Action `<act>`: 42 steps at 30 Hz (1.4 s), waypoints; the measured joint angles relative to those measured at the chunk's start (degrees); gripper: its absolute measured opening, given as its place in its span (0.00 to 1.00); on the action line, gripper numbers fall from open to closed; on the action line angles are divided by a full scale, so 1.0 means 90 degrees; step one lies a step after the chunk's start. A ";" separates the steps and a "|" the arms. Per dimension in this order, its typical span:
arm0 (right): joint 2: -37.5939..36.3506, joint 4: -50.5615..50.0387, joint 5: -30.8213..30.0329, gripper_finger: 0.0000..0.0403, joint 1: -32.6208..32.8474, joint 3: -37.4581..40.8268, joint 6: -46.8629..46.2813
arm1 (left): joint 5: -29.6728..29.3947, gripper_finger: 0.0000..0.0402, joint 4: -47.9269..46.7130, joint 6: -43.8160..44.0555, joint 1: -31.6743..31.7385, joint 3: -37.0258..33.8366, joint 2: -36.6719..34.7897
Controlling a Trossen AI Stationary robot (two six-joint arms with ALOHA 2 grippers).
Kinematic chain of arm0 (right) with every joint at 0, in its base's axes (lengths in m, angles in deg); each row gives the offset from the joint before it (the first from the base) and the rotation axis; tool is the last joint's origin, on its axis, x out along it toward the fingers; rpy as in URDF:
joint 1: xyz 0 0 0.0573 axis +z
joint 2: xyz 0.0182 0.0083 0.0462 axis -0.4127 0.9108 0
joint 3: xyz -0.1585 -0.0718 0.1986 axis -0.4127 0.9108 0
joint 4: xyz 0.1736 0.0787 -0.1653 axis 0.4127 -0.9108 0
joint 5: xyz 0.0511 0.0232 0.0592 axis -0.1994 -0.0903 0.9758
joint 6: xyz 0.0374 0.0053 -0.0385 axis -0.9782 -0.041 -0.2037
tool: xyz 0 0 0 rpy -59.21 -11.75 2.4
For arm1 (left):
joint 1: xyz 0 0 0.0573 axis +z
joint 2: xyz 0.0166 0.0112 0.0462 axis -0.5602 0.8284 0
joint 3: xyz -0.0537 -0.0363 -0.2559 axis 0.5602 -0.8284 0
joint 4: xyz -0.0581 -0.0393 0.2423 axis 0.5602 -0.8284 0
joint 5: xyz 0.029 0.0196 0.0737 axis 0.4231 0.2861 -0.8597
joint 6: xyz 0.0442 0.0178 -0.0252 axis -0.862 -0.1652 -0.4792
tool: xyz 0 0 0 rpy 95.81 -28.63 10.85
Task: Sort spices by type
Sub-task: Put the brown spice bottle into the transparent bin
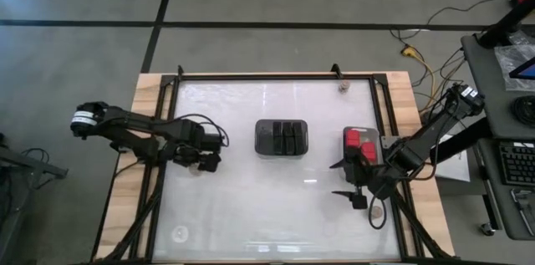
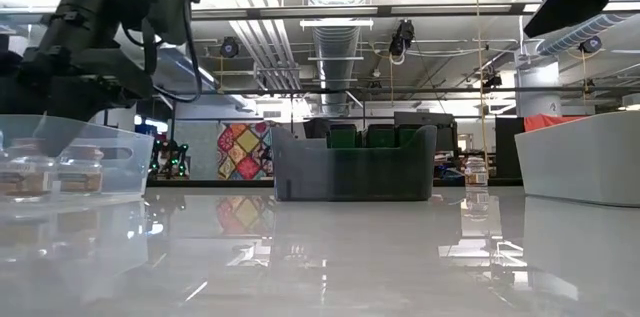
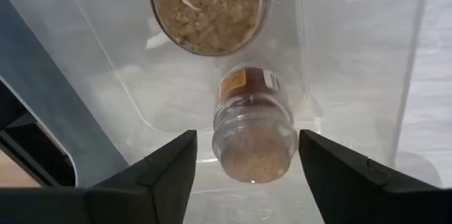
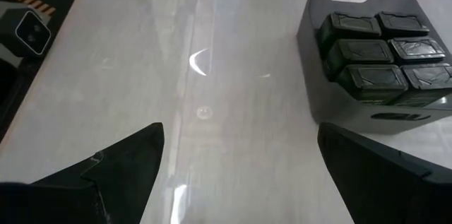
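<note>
Glass jar (image 3: 253, 139), lower centre of left wrist view: light, slippery, breakable; grip across its body. Left pincer (image 3: 247, 171) wide around it, not gripping; right pincer (image 4: 240, 160) wide, empty.

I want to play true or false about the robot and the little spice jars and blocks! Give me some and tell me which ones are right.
1. The left gripper is over a clear tray with two jars in it. True.
2. The jar between the left gripper's fingers is squeezed tight. False: the fingers stand apart from its sides, open.
3. The dark blocks sit in the dark tray in the middle of the table. True.
4. The right gripper is holding a red block. False: it is open and holds nothing; the red blocks lie in a tray at the right side of the table.
5. The other jar in the clear tray is filled with tan spice. True.
</note>
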 joint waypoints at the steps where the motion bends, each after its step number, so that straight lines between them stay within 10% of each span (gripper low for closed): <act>1: -0.0002 0.0000 0.0000 0.91 0.0000 0.0000 0.0001 | -0.0022 0.58 0.0000 -0.0002 0.0000 0.0018 0.0000; 11: -0.0024 -0.0041 0.0015 0.91 -0.0012 -0.0076 0.0375 | -0.0419 0.61 -0.0966 -0.0398 0.0000 0.1092 -0.0042; 23: -0.0024 -0.1710 0.0228 0.91 -0.0029 -0.1954 0.1854 | -0.2777 0.61 -0.1648 -0.0961 -0.0729 0.3195 -0.0106; 42: -0.0012 -0.3546 0.1224 0.91 0.2002 -0.1750 -0.0259 | -0.5822 0.61 0.0056 -0.1828 -0.1234 0.5372 0.1004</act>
